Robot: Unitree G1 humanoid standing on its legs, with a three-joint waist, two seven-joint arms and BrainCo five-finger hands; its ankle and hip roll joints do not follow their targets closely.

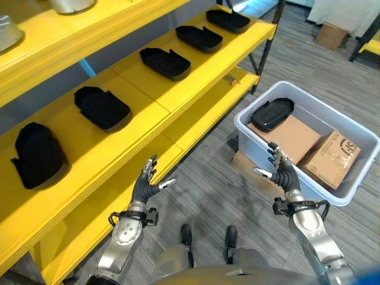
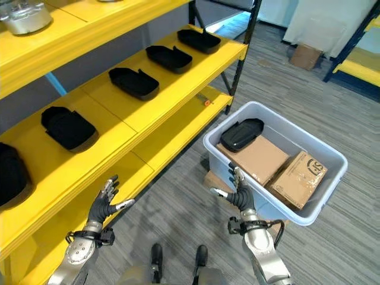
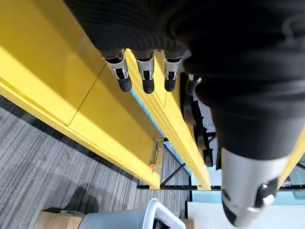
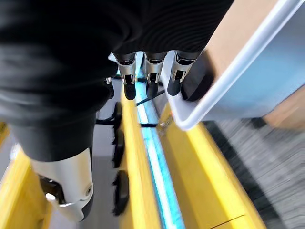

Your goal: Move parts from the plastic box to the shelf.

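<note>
Five black parts (image 1: 102,107) already in a row on the yellow shelf (image 1: 142,116); one part (image 1: 272,113) left in the plastic box (image 1: 356,133), on cardboard boxes (image 1: 329,155); left hand (image 1: 146,187) and right hand (image 1: 282,171) empty, fingers straight and spread.

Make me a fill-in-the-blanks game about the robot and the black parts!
1. The black parts lying in a row on the middle shelf number ____.
2. The plastic box holds ____ black part.
3. That part rests partly on a ____ carton.
4. The left hand and right hand each hold ____.

Missing words: five; one; cardboard; nothing
</note>
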